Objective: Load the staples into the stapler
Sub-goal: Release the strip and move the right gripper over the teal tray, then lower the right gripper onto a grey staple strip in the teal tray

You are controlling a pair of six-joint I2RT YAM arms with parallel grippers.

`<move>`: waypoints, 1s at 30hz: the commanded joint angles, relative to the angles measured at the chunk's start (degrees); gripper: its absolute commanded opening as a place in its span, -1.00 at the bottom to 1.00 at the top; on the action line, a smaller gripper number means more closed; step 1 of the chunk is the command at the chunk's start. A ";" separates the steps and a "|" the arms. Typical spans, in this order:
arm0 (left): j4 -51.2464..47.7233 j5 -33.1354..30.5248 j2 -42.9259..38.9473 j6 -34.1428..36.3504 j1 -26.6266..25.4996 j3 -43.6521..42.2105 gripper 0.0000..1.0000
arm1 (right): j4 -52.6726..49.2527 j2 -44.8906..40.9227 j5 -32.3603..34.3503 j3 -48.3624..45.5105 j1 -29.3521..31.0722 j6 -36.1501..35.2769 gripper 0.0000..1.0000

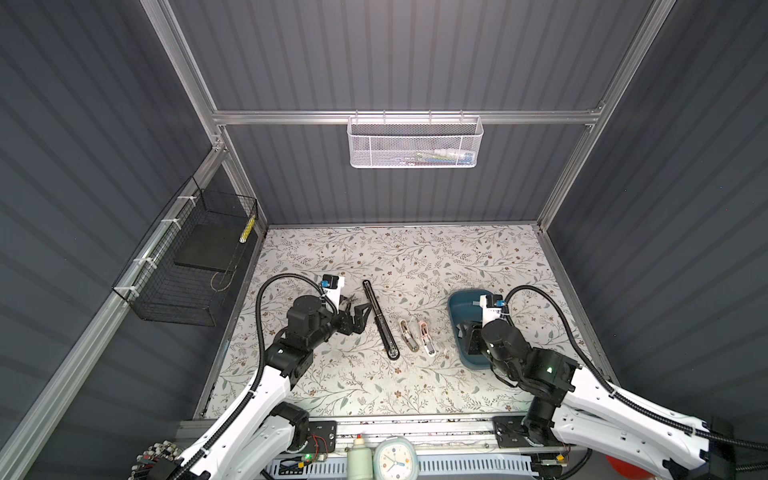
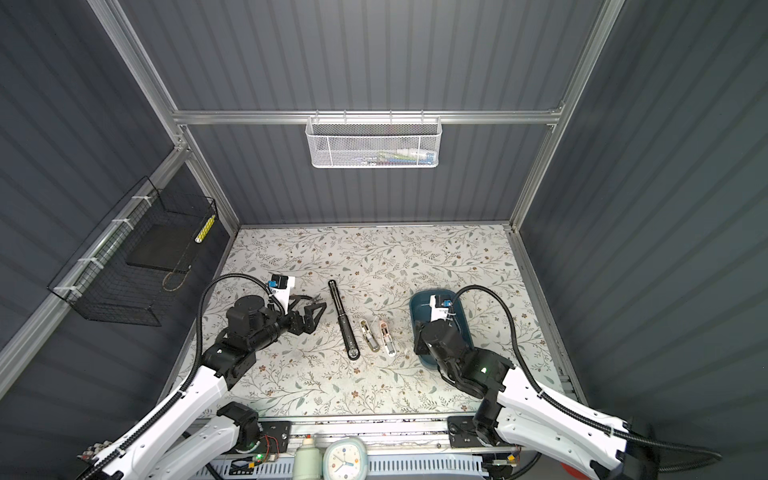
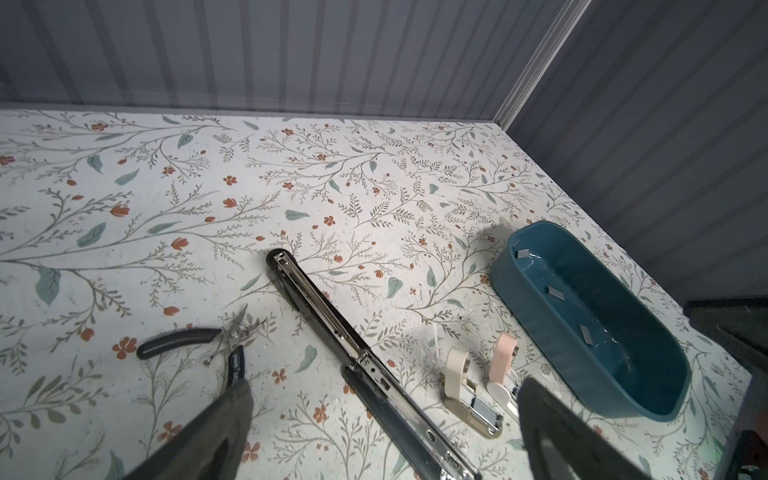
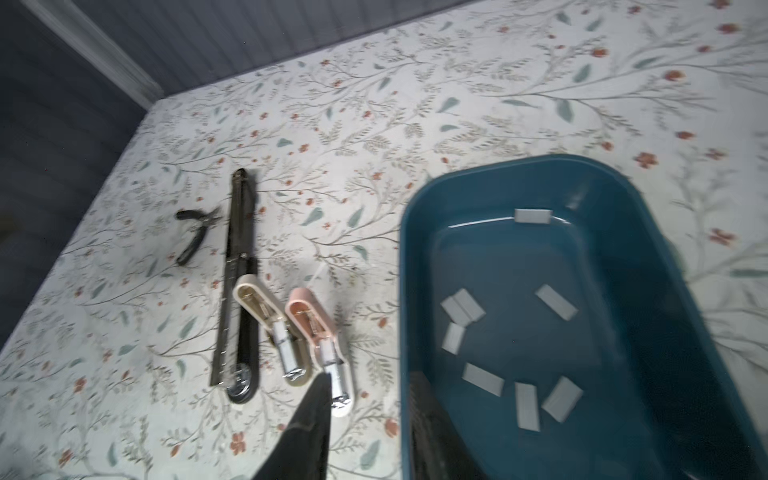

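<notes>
- While the staples (image 4: 483, 379) lie loose and flat on the floor of the tray (image 4: 519, 257), near the table's (image 1: 415, 257) right edge, neither gripper has a strip, so loading has not begun.
- The right gripper (image 4: 369, 380) hangs at the tray's wall on the side facing the staplers. Its jaws are narrowly parted and empty, one finger over the table and one over the tray.
- The left gripper (image 1: 361, 319) is spread wide and empty, between the pliers (image 3: 178, 338) and the long stapler (image 1: 380, 320), toward the table's left edge.
- The long stapler, the beige one (image 4: 266, 320) and the pink one (image 4: 316, 328) lie open side by side mid-table. Which one is meant, I cannot tell.
- Risk: if it comes straight down from here, the right gripper could land a finger on the tray wall and shove or tip the tray.
- Risk: the strips are thin and flat on a smooth floor, so the fingers may slide over one, push it off, or snap it.
- Risk: two strips touch or overlap, so a pinch there could lift both.
- Risk: the small staplers look light and nothing holds them. A strip pressed in crooked could skid the body or jam in the channel.
- Risk: the pink stapler lies just beside the right gripper's outer finger, so a sideways sweep would knock it.
</notes>
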 commanded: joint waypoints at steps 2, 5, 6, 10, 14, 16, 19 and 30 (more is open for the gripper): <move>7.40 -2.05 2.18 3.12 0.10 0.80 0.99 | -8.96 2.07 -3.95 1.42 -8.83 0.41 -0.35; 10.36 -5.50 4.03 4.77 0.10 0.46 0.99 | -8.29 6.08 -9.21 2.80 -15.04 -1.48 -0.36; 11.37 -6.75 4.63 5.16 0.10 0.26 0.99 | -8.15 7.69 -10.53 3.36 -16.53 -1.59 -0.36; 15.11 -11.54 7.61 7.52 0.10 0.46 0.99 | -5.42 14.35 -14.78 5.32 -20.23 -1.81 -0.34; 17.46 -14.19 10.44 9.83 0.16 2.05 0.99 | -3.02 21.89 -19.51 7.70 -23.64 -2.29 -0.33; 17.20 -14.68 11.82 10.94 0.17 3.66 0.99 | -3.17 25.50 -19.12 9.08 -24.67 -3.36 -0.32; 18.26 -15.33 13.86 12.09 0.19 4.40 0.99 | -4.50 30.74 -16.94 12.39 -27.23 -5.60 -0.30; 20.54 -17.72 14.83 13.42 0.19 4.01 0.99 | -0.89 41.85 -23.39 15.74 -34.87 -7.62 0.13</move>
